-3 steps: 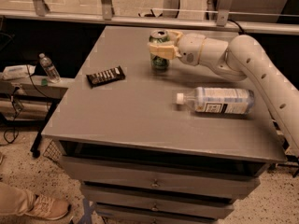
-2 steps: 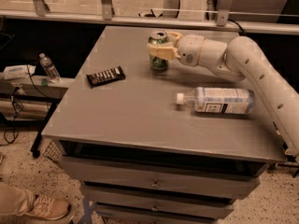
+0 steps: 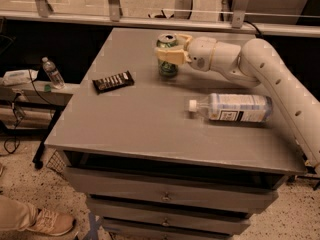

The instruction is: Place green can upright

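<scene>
The green can [image 3: 168, 67] stands upright on the grey table [image 3: 140, 124], toward the far middle, its silver top with pull tab facing up. My gripper [image 3: 169, 53] reaches in from the right on the white arm. Its yellowish fingers [image 3: 167, 57] wrap around the can's upper half, now opening. The can's base appears to rest on the tabletop.
A clear plastic bottle with white cap [image 3: 232, 107] lies on its side at the table's right. A dark snack bar [image 3: 113, 81] lies at the left. A small bottle [image 3: 52, 72] stands on a side shelf left of the table. A person's shoe [image 3: 47, 223] is at bottom left.
</scene>
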Tool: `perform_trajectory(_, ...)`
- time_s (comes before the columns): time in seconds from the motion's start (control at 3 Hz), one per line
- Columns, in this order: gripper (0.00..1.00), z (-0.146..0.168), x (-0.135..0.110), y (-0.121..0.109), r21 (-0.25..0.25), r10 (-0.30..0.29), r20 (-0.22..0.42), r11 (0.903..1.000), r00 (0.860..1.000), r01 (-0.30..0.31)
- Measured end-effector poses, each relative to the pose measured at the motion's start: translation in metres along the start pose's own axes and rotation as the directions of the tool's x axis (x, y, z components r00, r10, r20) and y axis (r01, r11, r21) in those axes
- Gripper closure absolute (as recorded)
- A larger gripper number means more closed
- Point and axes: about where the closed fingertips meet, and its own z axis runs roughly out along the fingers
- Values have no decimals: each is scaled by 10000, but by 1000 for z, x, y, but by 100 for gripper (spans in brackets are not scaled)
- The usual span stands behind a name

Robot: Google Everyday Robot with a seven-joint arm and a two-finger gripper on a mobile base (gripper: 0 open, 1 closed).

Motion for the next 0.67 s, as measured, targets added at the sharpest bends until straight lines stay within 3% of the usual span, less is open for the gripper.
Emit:
perform_trajectory(0.33,13,3,0,2,-46,2,8,10000,10000,-2)
perform_trajectory(0.67,0,5,-1,3,-93,4,16,10000,10000,-4)
